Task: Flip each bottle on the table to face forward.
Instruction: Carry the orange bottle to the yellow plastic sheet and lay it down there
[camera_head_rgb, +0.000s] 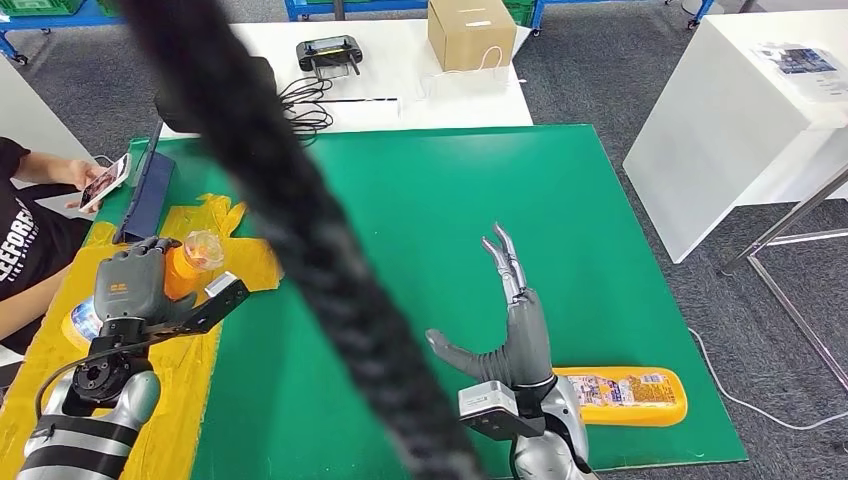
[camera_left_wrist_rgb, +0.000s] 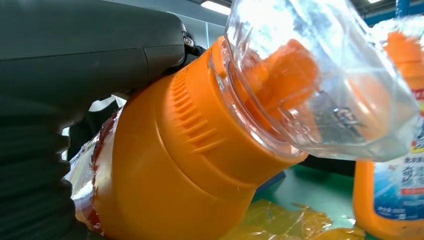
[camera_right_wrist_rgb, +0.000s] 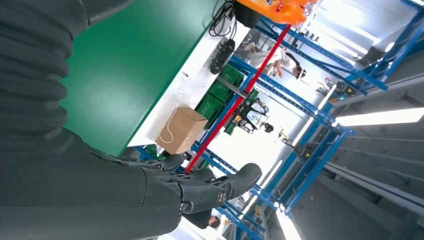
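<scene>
My left hand (camera_head_rgb: 128, 287) grips an orange bottle (camera_head_rgb: 182, 268) with a clear cap (camera_head_rgb: 204, 247), tilted over the yellow sheet at the table's left. Close up, the left wrist view shows that orange bottle (camera_left_wrist_rgb: 170, 170) and its clear cap (camera_left_wrist_rgb: 325, 85), with a second orange bottle with a blue label (camera_left_wrist_rgb: 395, 170) just beyond the cap. Another orange bottle (camera_head_rgb: 625, 395) lies on its side on the green mat (camera_head_rgb: 450, 200) near the front right edge. My right hand (camera_head_rgb: 512, 325) is open beside it, fingers stretched out and holding nothing; its fingers (camera_right_wrist_rgb: 200, 192) hang in the air.
A thick dark cable (camera_head_rgb: 300, 230) crosses the head view diagonally and hides part of the mat. A person with a phone (camera_head_rgb: 102, 183) sits at the left beside a dark folder (camera_head_rgb: 145, 195). Behind are a cardboard box (camera_head_rgb: 470, 30) and a controller (camera_head_rgb: 330, 50); a white table (camera_head_rgb: 740, 110) stands at the right.
</scene>
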